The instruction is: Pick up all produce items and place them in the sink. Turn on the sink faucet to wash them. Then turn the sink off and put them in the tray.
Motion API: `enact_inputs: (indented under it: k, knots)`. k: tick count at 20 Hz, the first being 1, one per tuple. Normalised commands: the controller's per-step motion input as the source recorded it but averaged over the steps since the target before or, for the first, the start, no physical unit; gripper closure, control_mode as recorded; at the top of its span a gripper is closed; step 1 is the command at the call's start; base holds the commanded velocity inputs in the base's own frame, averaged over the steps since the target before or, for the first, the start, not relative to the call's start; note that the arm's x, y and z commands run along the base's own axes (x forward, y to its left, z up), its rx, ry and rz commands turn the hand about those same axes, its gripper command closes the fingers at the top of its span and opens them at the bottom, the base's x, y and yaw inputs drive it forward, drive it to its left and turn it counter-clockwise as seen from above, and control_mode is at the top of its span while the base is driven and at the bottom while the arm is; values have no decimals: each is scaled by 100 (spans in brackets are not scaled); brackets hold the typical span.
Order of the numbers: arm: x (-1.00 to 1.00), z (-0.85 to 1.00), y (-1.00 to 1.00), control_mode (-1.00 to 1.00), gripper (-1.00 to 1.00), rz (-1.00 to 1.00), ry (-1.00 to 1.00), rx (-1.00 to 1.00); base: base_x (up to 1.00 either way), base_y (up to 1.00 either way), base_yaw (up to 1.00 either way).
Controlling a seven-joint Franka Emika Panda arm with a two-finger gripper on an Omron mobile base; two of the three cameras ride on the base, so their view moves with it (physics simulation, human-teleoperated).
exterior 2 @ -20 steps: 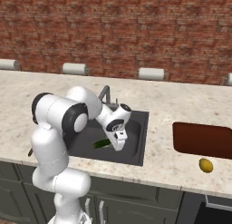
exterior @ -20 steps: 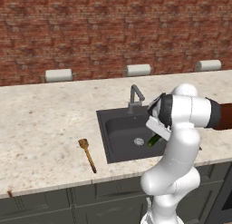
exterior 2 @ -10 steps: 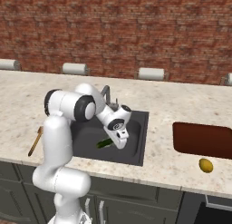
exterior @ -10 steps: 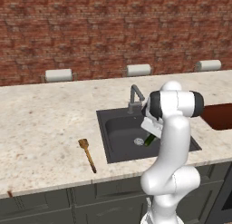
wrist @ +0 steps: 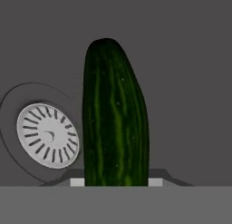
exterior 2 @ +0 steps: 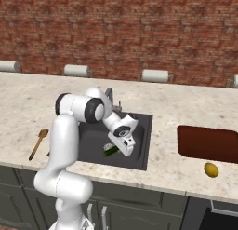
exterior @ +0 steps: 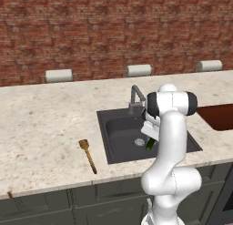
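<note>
One cucumber [wrist: 114,114] gripped in the tool [exterior 2: 122,147], jaws drawn close onto its near end, dark green length jutting out over the sink [exterior 2: 93,147]. Seen from the hand view as standing toward twelve o'clock, with the round silver drain [wrist: 47,135] just beside it at nine o'clock, apart from it by a sliver of dark basin floor. Whether the far end touches the basin floor: cannot tell. Seen from the right base view as a short green stub [exterior 2: 111,151] poking out at eight o'clock from the tool, low over the sink. In the left base view, cucumber tip [exterior: 149,144] at five o'clock from the drain [exterior: 139,141], partly hidden by the white arm.

Faucet [exterior: 135,97] upright on the sink's far rim, at twelve o'clock from the drain. Small yellow piece [exterior 2: 211,169] lying on the worktop [exterior 2: 186,110], at six o'clock from the tray [exterior 2: 208,144], just beside its near rim and apart from it. Wooden spoon [exterior: 87,155] flat on the worktop at nine o'clock from the sink, well apart from the tool.
</note>
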Motion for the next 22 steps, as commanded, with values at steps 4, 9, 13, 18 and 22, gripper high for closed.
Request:
enact_inputs:
  k: [4, 9, 13, 18, 22]
  knots:
    - [7, -34, 0, -100, 100, 6, -5, 0, 0, 0, 0]
    - [10, -17, 0, -100, -100, 5, -7, 1, 0, 0, 0]
    - [13, 0, -1, -100, -100, 4, -7, 3, 0, 0, 0]
    - [0, 19, -7, -100, -100, 2, -2, 0, 0, 0, 0]
    - [-22, 72, -12, -100, -100, 1, -2, 0, 0, 0, 0]
